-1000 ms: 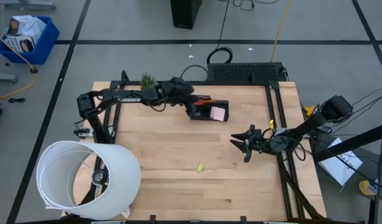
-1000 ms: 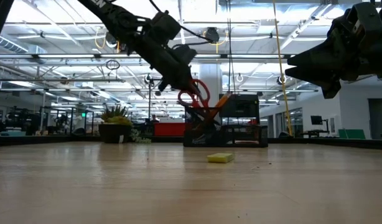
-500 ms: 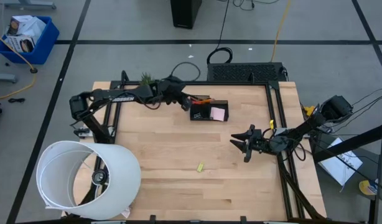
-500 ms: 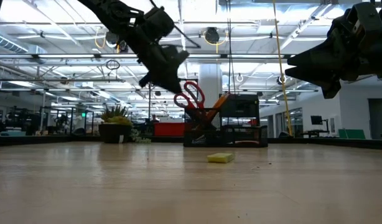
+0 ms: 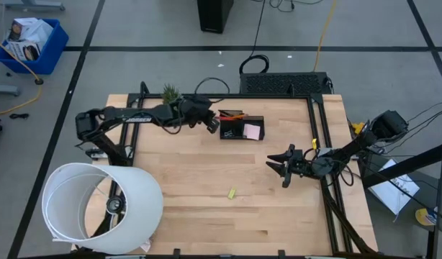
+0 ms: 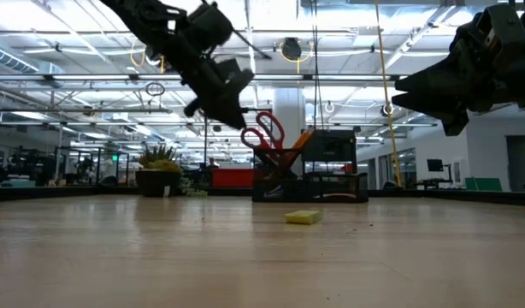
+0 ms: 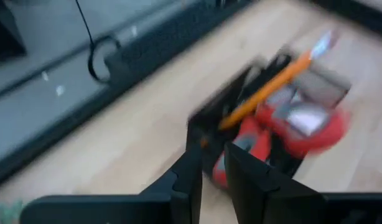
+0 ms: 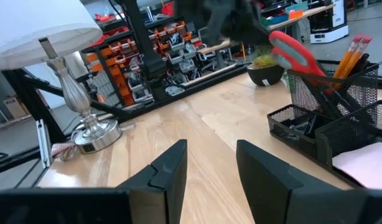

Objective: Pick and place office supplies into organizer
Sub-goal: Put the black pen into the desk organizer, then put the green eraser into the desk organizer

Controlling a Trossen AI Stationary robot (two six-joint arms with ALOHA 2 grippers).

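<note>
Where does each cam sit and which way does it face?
High: overhead, straight down on the table; both arms, left gripper beside the organizer, right gripper hovering.
Low: table height, level across to the organizer; both arms hang from above.
Left wrist: past its own fingers at the scissors.
Right wrist: past its own fingers across the table.
Shared: all four see the organizer and scissors.

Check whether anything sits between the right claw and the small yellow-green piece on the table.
Nothing visible does. The yellow-green piece lies alone on bare wood, and the right claw, jaws open, hangs above the table beside it. The organizer stands farther back.
</note>
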